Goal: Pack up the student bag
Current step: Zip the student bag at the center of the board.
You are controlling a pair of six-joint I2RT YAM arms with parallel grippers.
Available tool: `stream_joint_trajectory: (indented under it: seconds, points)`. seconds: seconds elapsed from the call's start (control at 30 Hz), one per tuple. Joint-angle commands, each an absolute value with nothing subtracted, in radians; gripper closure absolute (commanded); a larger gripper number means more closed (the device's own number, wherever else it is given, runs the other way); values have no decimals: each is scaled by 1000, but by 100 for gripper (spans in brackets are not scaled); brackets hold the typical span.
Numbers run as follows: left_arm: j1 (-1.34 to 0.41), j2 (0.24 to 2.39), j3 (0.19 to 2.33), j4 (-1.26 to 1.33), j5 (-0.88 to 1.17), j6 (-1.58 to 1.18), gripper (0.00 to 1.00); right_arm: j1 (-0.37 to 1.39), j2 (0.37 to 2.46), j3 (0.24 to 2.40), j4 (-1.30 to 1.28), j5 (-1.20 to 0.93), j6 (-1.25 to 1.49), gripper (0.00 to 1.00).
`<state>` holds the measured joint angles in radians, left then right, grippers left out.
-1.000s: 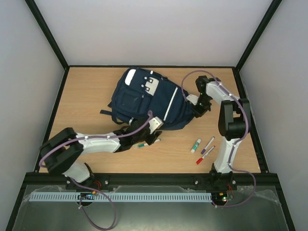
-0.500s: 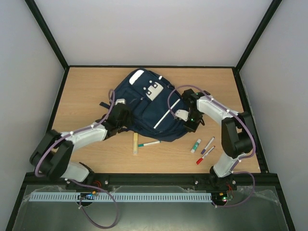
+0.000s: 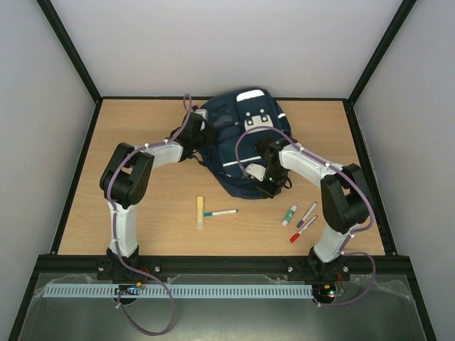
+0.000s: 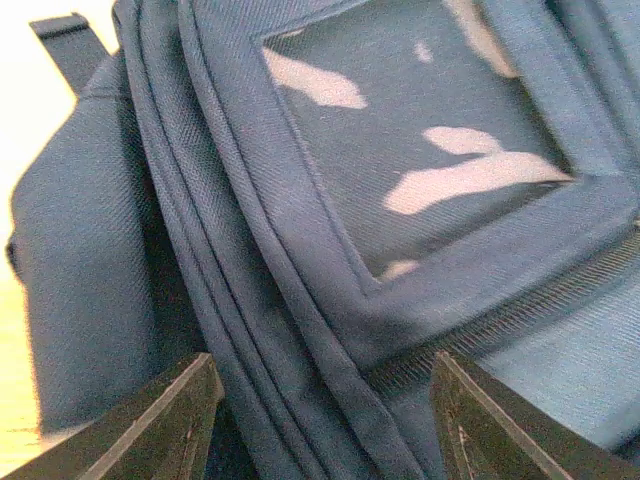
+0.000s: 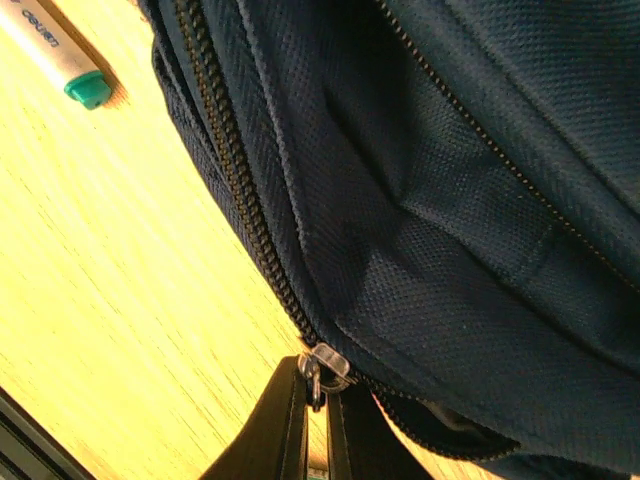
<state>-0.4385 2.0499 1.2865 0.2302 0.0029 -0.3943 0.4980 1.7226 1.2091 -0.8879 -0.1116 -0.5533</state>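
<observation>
The student bag (image 3: 238,142) lies at the far middle of the surface (image 3: 142,206), front face up, its long axis running away from me with the top end farthest. My right gripper (image 5: 318,398) sits at its near right edge, pressed together on the zipper pull (image 5: 326,362). The zipper (image 5: 225,170) leads off along that edge, so I'd judge the pull must travel along it. The left gripper (image 4: 320,420), spread, brackets the bag's left seam, probably touching, though blur hides contact.

A yellow stick (image 3: 200,212) lies beside a pen (image 3: 222,212), 3 markers (image 3: 307,213) apart.
</observation>
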Motion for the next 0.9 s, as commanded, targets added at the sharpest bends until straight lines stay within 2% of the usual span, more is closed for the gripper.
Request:
stream_joint_trajectory:
  seconds: [0.0, 0.27, 0.43, 0.63, 0.87]
  points:
    - [-460, 1949, 1273, 248, 64, -326, 37, 503, 1745, 1222, -924, -195, -498, 99]
    - [-596, 1548, 815, 410, 90, -117, 37, 503, 1776, 1227, -946, -224, -526, 99]
    - [-625, 1498, 636, 545, 346, -80, 42, 500, 1789, 1255, -1000, -208, -542, 99]
    - [-753, 1554, 631, 565, 299, 99, 40, 492, 1783, 1295, -1050, -207, -555, 99]
    - [-822, 1723, 755, 601, 275, 207, 40, 470, 1790, 1300, -1071, -204, -569, 99]
